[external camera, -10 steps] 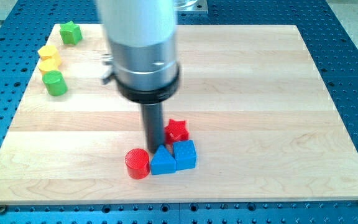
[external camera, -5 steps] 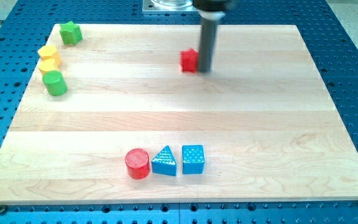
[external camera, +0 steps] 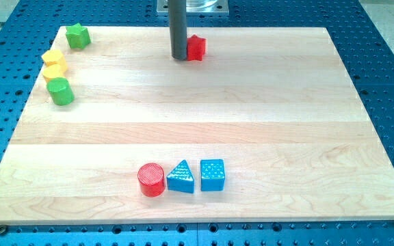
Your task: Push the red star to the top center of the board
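Note:
The red star (external camera: 196,47) sits near the view's top centre of the wooden board (external camera: 265,116), close to the top edge. My tip (external camera: 179,57) stands on the board right against the star's left side. The rod rises straight up out of the view's top.
A red cylinder (external camera: 151,180), a blue triangle (external camera: 180,177) and a blue cube (external camera: 213,174) stand in a row near the bottom centre. At the top left are a green star (external camera: 78,35), two yellow blocks (external camera: 54,57) (external camera: 55,71) and a green cylinder (external camera: 61,91).
The red star has moved from beside the blue blocks up to the top centre. My tip went up with it and now stands on its left instead of its right.

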Controlling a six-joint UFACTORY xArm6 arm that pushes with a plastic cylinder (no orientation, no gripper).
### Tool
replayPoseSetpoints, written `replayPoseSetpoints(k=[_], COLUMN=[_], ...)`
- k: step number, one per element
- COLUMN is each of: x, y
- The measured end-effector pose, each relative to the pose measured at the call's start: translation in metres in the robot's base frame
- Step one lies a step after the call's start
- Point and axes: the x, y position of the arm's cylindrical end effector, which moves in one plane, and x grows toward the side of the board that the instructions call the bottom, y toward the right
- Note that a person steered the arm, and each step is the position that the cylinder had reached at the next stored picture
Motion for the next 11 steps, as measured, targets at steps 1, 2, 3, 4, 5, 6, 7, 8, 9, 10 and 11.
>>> replayPoseSetpoints(k=[1,2,3,4,5,6,7,8,9,10,11], x=[0.006,0.025,0.006,-0.007,-0.025,0.032,0.045,0.022,0.001,-0.014,-0.027], y=[-0.007,0.007,0.008,0.023,0.039,0.039,0.076,0.101,0.109,0.082,0.076])
